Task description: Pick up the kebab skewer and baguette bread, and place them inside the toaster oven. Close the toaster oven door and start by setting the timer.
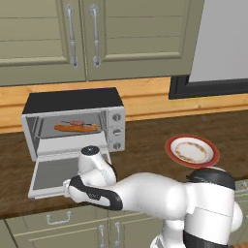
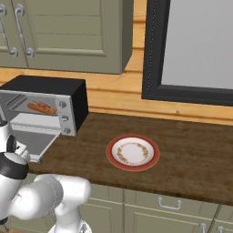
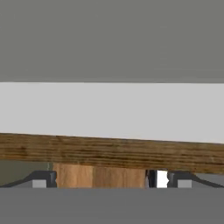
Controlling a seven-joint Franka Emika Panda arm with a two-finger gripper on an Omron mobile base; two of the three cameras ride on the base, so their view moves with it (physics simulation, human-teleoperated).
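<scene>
Both food items are already loaded: the baguette bread (image 1: 76,128) lies on the rack inside the toaster oven (image 1: 72,123), with the kebab skewer (image 1: 72,122) just behind it. The toaster oven door (image 1: 58,173) hangs fully open, flat over the counter edge (image 2: 191,150). The step in hand appears to be closing this door. The gripper (image 3: 105,179) sits low at the door's front edge, jaws spread wide and holding nothing. Engage the door from beneath its front lip, then lift along the hinge arc, keeping contact centered so the panel does not twist. The emptied plate (image 1: 192,150) stands well apart, right of the oven.
</scene>
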